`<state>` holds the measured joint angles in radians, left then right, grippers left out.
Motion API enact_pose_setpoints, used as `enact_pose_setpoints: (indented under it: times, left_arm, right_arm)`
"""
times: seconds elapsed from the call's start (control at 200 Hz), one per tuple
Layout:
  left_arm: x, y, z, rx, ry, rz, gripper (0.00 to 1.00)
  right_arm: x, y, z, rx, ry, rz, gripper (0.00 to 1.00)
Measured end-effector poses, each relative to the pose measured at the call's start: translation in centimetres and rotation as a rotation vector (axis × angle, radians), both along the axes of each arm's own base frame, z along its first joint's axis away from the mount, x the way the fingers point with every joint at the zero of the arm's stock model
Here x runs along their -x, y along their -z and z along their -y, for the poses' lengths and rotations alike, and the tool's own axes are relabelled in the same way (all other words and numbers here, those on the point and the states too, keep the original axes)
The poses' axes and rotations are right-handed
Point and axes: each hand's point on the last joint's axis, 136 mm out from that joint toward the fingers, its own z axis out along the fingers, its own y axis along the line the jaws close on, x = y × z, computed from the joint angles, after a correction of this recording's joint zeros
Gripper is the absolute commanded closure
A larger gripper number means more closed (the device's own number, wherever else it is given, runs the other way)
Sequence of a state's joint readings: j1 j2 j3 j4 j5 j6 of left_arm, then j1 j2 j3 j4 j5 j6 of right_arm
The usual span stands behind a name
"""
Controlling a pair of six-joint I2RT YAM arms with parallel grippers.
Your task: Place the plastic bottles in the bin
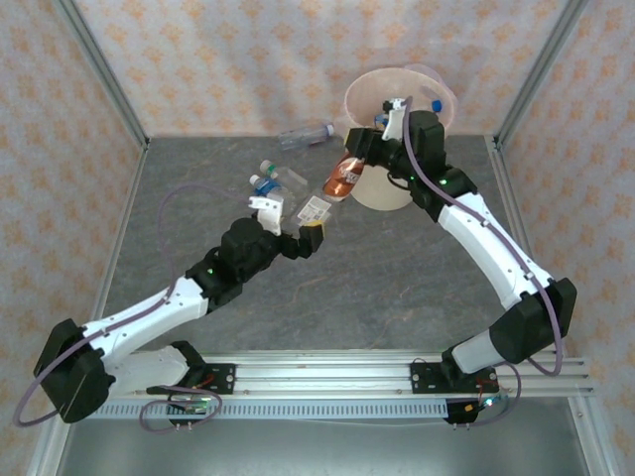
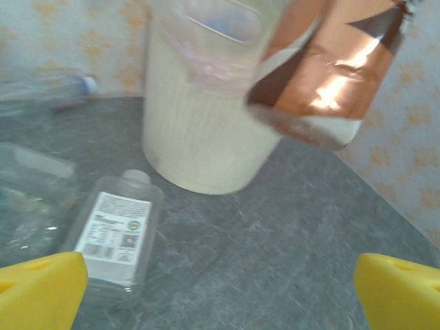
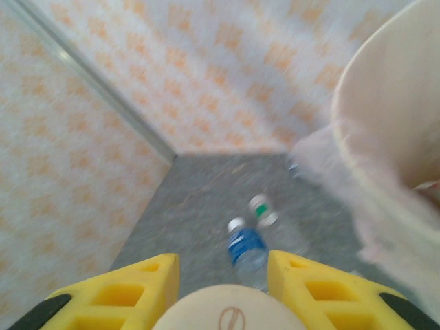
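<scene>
**Item 1, copper-labelled bottle** (image 1: 345,177): held in the air just left of the bin (image 1: 382,195). Long axis diagonal, the gripped end up toward the bin rim, the free end pointing down and away from it. Clear plastic with a shiny copper-brown label; a cream round end sits between the jaws.
**Right gripper** (image 3: 221,267): jaws clamped on item 1.
**Left gripper** (image 2: 220,302): jaws wide apart, holding nothing.
**Bin:** round, beige, with a thin liner (image 3: 323,161) over the rim. 2 small blue pieces (image 1: 437,103) show inside; I cannot tell what they are.
**On the counter** (image 1: 377,288), left of the bin: 1 flat white-labelled bottle (image 2: 117,234), 1 blue-capped bottle (image 3: 246,247), 1 green-capped bottle (image 3: 262,210) and 1 clear bottle (image 1: 306,135).
</scene>
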<state>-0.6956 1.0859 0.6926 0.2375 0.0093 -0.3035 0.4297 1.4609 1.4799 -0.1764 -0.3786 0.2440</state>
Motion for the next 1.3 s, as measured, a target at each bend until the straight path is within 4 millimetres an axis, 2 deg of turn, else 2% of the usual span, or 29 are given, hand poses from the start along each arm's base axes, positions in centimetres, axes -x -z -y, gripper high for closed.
enact_pose_setpoints:
  times: [0.165,0.265,0.42,0.525,0.651,0.756,0.881,1.046,1.136,1.301]
  left_arm:
    - [-0.6,0.6,-4.8,0.012,-0.266,-0.028,0.0]
    - [-0.6,2.0,-7.5,-0.005,-0.413,-0.077,0.0]
    - [-0.2,3.4,-9.6,-0.012,-0.525,-0.126,0.0]
    - [0.2,4.0,-10.5,-0.009,-0.577,-0.146,0.0]
    - [0.5,4.4,-11.3,-0.007,-0.616,-0.162,0.0]
    - [0.9,4.6,-11.8,-0.003,-0.635,-0.169,0.0]
    - [1.0,4.8,-12.1,-0.002,-0.646,-0.173,0.0]
    - [1.0,4.9,-12.2,0.0,-0.654,-0.173,0.0]
    - [1.0,4.9,-12.2,0.0,-0.654,-0.174,0.0]
    - [1.0,4.9,-12.2,-0.002,-0.654,-0.175,0.0]
  right_arm:
    - [-1.3,-3.5,3.0,0.06,0.135,0.129,1.0]
    - [-2.0,-5.7,4.9,0.082,0.215,0.201,1.0]
    - [-3.9,-9.7,8.5,0.087,0.373,0.316,1.0]
    - [-6.0,-10.7,11.2,0.103,0.492,0.35,1.0]
    - [-9.3,-9.6,13.7,0.172,0.62,0.325,0.95]
    - [-12.0,-7.9,14.4,0.229,0.667,0.283,0.95]
    - [-15.1,-6.5,13.9,0.259,0.662,0.249,0.93]
    - [-18.7,-6.0,13.4,0.256,0.692,0.257,0.9]
    - [-20.4,-5.1,13.5,0.239,0.726,0.251,0.8]
    - [-22.7,-1.7,12.6,0.177,0.721,0.198,0.65]
